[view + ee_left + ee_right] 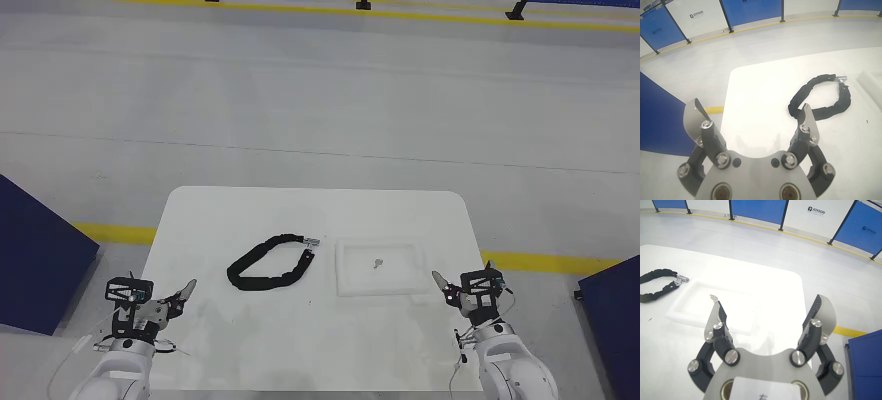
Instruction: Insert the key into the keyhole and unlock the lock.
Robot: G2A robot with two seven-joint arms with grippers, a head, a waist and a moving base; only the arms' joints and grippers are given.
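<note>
Key (pixel 713 297) peeks from behind the splayed right claw (pixel 768 301); left claw (pixel 751 103) splayed too.

left tool (pixel 751 105): jaws spread, empty | right tool (pixel 767 299): jaws spread, empty | arms: well apart

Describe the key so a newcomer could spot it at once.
On the white table, beside the black chain lock, lies a shallow white tray. The key is the small metal piece near its middle, the only thing inside it.
</note>
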